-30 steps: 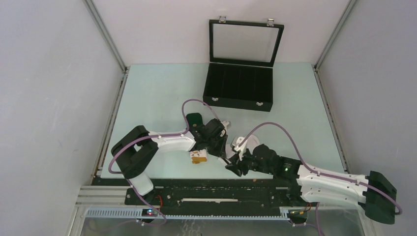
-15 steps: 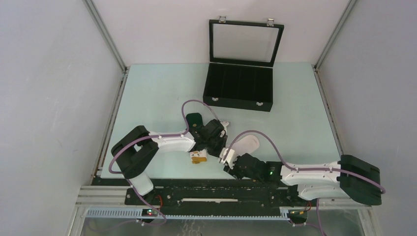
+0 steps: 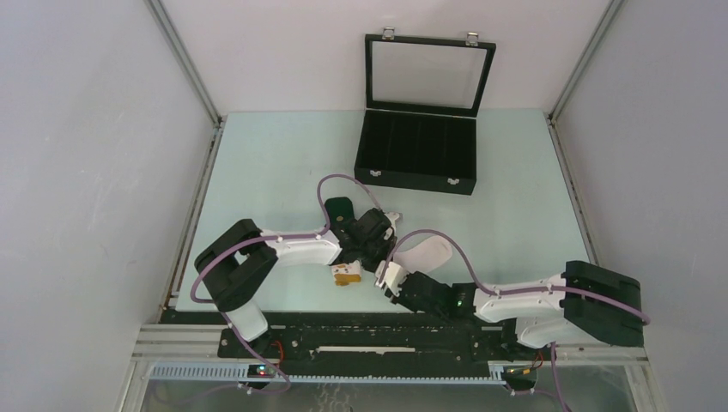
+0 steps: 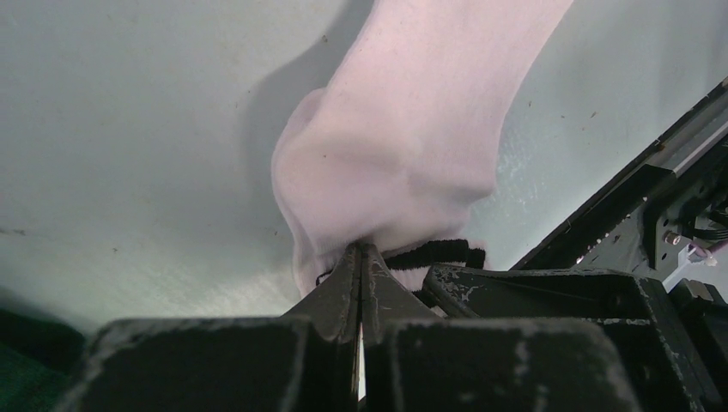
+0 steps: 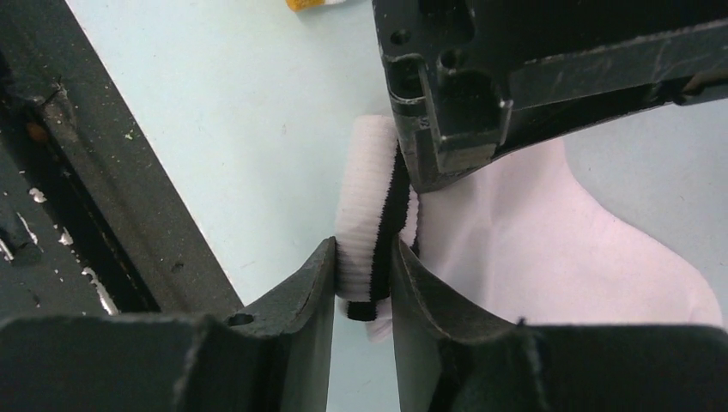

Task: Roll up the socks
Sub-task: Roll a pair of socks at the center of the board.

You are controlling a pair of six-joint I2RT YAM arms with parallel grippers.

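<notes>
The white sock with black cuff stripes lies on the table, its foot pointing right. My left gripper is shut on the sock near its cuff, jaws pressed together. My right gripper is shut on the ribbed striped cuff, which sits pinched between its two fingers. The two grippers meet at the cuff end. The dark green sock shows as a patch behind the left wrist, and its white-orange end peeks out below the left arm; the rest is hidden.
An open black case with a glass lid stands at the back of the table. The black front rail runs just below both grippers. Metal frame posts and grey walls close in the left and right sides.
My right arm has folded in and its gripper has slid left and slightly down, dragging the white sock's cuff toward the left gripper. The left arm has stayed still.
</notes>
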